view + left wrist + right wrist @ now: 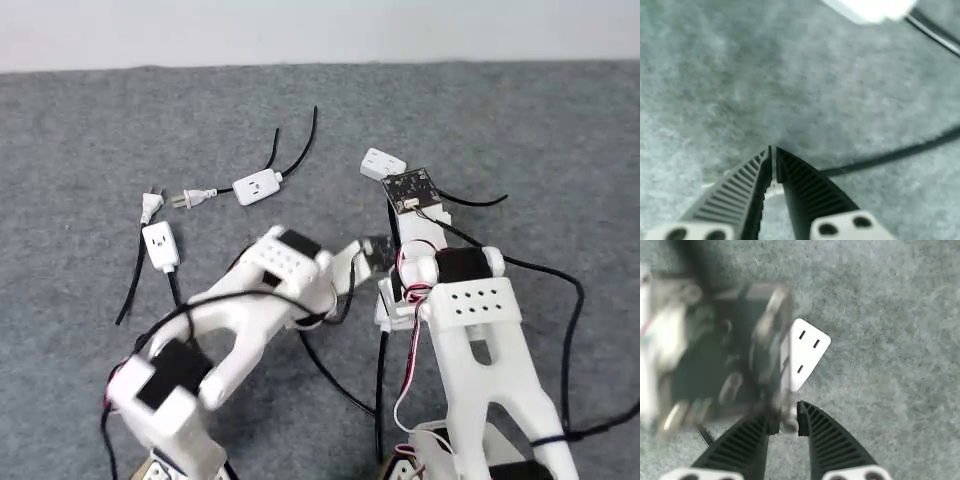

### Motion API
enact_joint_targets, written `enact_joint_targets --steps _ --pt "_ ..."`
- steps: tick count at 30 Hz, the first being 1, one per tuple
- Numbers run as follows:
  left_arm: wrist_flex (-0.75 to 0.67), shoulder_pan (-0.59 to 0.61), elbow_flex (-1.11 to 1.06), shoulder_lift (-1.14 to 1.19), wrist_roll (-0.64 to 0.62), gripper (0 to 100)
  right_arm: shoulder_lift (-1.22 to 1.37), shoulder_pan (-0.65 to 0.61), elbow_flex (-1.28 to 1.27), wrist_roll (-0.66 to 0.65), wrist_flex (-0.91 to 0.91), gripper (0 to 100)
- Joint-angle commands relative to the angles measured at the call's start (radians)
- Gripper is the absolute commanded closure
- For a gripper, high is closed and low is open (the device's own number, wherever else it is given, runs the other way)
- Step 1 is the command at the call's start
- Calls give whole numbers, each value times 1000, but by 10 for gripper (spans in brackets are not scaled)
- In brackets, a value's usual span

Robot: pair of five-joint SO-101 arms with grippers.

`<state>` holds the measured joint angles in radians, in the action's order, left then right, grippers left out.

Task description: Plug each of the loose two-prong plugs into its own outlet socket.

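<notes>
Two plugs lie loose on the gray carpet (pixel 520 110) at the far left. One is a small plug (pixel 152 206) on a black cord, just beyond a socket (pixel 160 245). The other is a second plug (pixel 192 197), its prongs bare and pointing left, just left of a second socket (pixel 256 186). Right of them the left arm (pixel 250 310) slants up from the near left corner, elbow folded, and stretches low toward the middle of the table. The left gripper (pixel 773 150) is pinched together at the tips, close over the carpet, with a black cord (pixel 890 156) running past beside it. A pale sliver behind its fingers (pixel 735 195) is too blurred to name. The right arm (pixel 470 330) rises from the near right edge and leans toward the far side, its circuit board (pixel 411 186) facing up and covering what lies under it. The right gripper (pixel 784 412) points at the third socket (pixel 382 163), which lies slots-up just left of the board. A dark blurred shape (pixel 725 355) crowds in beside it, and I cannot tell whether this gripper grips anything.
</notes>
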<state>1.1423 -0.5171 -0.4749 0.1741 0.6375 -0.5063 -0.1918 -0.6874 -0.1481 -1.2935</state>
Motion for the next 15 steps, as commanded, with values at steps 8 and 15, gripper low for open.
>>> enact_joint_targets --steps 8,15 --pt "-97 -80 -170 -201 74 987 -5 -2 6 3 67 991" --pt "-215 -23 -168 -210 -68 987 2 70 3 299 217 991"
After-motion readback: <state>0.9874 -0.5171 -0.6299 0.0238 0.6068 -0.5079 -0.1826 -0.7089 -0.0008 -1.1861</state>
